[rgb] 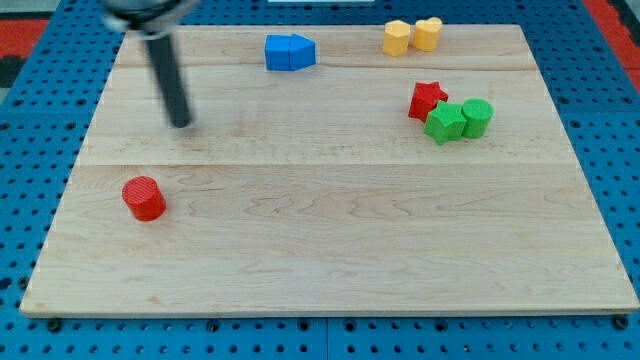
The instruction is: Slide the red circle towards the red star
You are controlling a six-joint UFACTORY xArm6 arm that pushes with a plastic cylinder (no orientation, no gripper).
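Observation:
The red circle (pixel 144 197) sits on the wooden board at the view's left, below the middle. The red star (pixel 427 99) lies at the view's right, upper half, touching a green star (pixel 444 122). My tip (pixel 181 123) is at the end of the dark rod coming down from the view's top left. It stands above and slightly right of the red circle, apart from it, and far left of the red star.
A green cylinder (pixel 477 116) sits right of the green star. Two blue blocks (pixel 289 52) lie together near the top middle. Two yellow blocks (pixel 411 35) lie at the top right. The board's edge (pixel 300 310) runs along the view's bottom.

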